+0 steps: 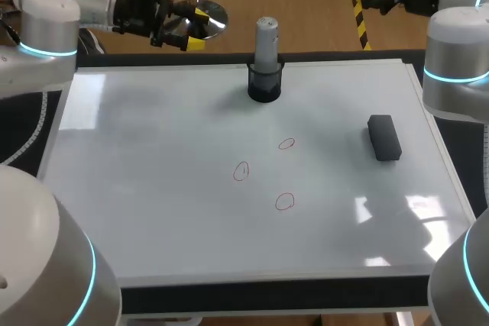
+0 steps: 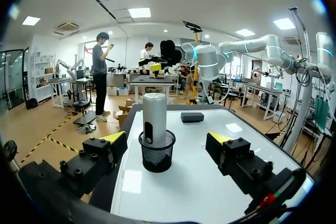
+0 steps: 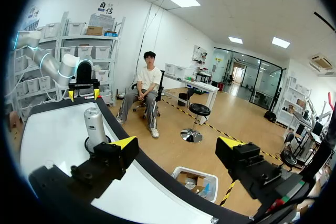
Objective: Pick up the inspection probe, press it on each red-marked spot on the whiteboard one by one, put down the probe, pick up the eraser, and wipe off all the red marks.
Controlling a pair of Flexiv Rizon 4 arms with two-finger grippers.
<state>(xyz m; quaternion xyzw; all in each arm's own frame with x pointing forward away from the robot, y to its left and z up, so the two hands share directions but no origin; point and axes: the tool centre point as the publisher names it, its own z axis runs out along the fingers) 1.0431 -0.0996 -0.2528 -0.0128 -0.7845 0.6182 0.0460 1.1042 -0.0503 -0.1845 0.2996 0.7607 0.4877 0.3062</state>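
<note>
Standing probe (image 1: 266,36) in mesh cup (image 1: 265,85) | whiteboard (image 1: 153,188): three red marks (image 1: 285,201); eraser (image 1: 384,137)

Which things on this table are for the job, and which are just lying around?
For the job: inspection probe, red marks, whiteboard, eraser.
Not part of it: black mesh cup, which only holds the probe upright.

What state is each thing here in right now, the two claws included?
Inspection probe: standing upright in its cup, not held.
Black mesh cup: upright at the far edge of the whiteboard, holding the probe.
Eraser: lying flat on the whiteboard, not held.
Red marks: three circles, none wiped off.
Left claw: open, empty.
Right claw: open, empty.
</note>
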